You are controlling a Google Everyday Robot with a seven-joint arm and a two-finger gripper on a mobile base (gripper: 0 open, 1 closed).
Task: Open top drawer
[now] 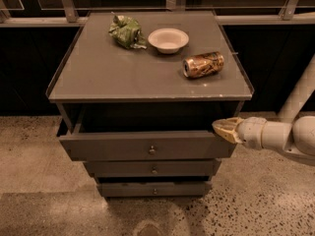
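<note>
The top drawer (123,146) is the widest of three dark grey drawers, with a small round knob (152,150) at its centre. It stands pulled out from the cabinet, with a dark gap showing behind its front panel. My gripper (224,129) is at the drawer's right end, level with the front panel's top edge, on a white arm (275,134) that comes in from the right. The gripper is far to the right of the knob.
The middle drawer (153,169) and the bottom drawer (154,189) sit below it. On the cabinet top (123,73) lie a crumpled green bag (126,31), a white bowl (168,39) and a brown can (204,65) on its side. The floor is speckled.
</note>
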